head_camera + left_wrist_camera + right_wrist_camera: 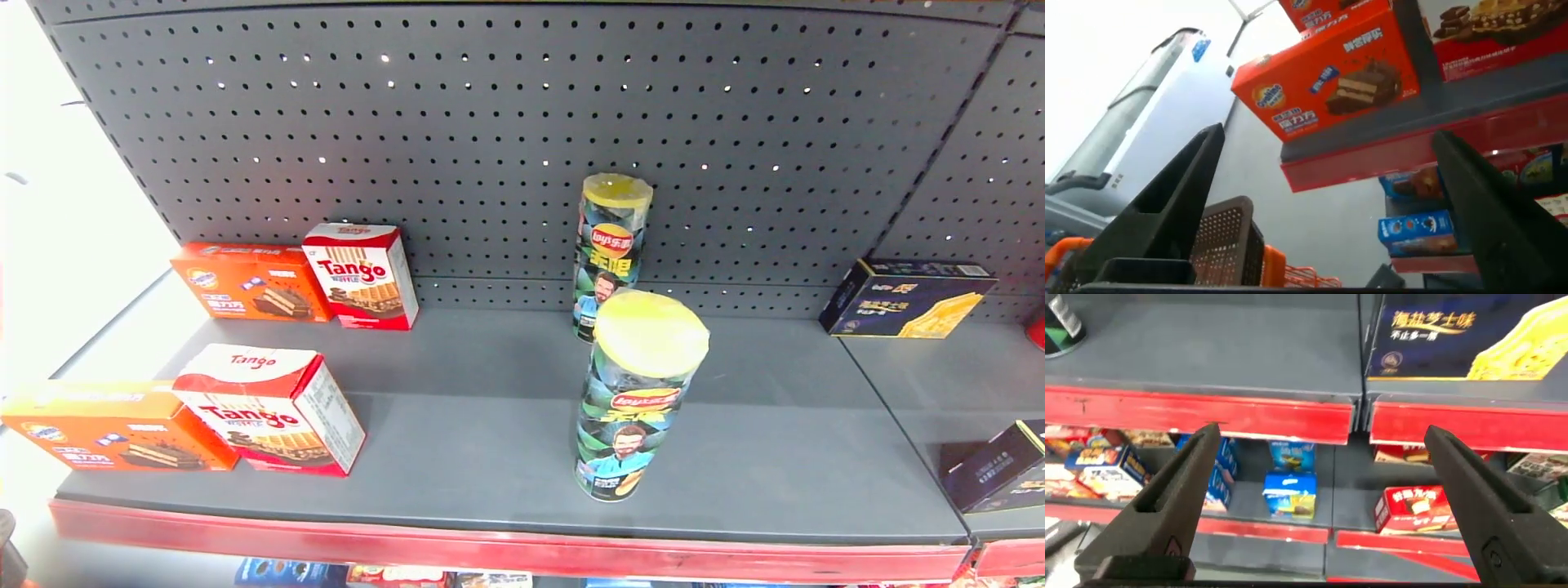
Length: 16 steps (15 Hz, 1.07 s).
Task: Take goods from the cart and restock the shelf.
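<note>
Currently: both hands released, nothing held. Left hand (pixel 1327 135) has its fingers spread wide; right hand (pixel 1323 431) is likewise spread and empty, facing the shelf's red front edge. Shelf (pixel 490 425): front chip can (pixel 633 400) upright near centre, second can (pixel 611 245) just behind at 12 o'clock. Front wafer box (pixel 273 408) at 9 o'clock; dark blue box (pixel 906 298) at 2 o'clock.

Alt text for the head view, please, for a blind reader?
A tall chip can stands on a grey shelf, a second can behind it. Orange boxes and red-white boxes sit at the left, dark blue boxes at the right.
</note>
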{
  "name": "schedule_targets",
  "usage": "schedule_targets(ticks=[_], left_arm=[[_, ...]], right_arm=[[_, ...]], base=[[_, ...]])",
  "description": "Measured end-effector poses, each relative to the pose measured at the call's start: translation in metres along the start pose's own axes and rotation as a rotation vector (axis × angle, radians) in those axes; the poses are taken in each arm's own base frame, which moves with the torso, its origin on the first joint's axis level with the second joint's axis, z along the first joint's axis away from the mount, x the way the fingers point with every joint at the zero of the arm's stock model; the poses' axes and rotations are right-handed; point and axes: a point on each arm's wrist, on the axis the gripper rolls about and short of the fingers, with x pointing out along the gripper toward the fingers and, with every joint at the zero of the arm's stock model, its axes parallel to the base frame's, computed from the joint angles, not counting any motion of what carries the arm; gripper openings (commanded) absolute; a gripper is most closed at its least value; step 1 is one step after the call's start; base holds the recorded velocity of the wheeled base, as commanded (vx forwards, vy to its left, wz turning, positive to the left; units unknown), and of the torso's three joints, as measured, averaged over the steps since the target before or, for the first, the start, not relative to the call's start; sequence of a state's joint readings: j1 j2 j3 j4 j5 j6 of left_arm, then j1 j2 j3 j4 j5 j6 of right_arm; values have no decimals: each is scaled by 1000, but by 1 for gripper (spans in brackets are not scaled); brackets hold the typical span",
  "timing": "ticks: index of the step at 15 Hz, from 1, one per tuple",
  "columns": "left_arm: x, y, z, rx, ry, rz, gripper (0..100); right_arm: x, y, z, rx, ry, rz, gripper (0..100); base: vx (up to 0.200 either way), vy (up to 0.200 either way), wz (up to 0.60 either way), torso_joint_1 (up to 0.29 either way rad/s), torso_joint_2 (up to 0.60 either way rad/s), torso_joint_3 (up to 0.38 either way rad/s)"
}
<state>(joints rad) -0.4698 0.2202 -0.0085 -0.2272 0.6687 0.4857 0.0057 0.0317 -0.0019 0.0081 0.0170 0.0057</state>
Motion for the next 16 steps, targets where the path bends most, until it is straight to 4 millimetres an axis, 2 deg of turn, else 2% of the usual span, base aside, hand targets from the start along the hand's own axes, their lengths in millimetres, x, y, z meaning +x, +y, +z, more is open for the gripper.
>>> schedule_targets(ticks=[2,4,7,13,16], left_arm=[[-2,-6,-12,-37,133,41,100],[-4,-8,-16,-144,200,108,100],[-4,-10,-16,-268,179,-8,100],[-1,-14,-15,-266,222,-58,100],[-4,-24,-13,-362,191,-321,100]], right_arm=[[-1,0,0,0,-15,-5,100],[-2,0,-1,0,-22,-6,100],[-2,0,-1,0,-25,-6,100],[-2,0,-1,0,-27,-6,100],[-2,0,-1,0,-27,-6,100]], base=[[0,0,0,0,0,0],[0,0,0,0,0,0],[0,0,0,0,0,0],[0,0,0,0,0,0],[0,0,0,0,0,0]])
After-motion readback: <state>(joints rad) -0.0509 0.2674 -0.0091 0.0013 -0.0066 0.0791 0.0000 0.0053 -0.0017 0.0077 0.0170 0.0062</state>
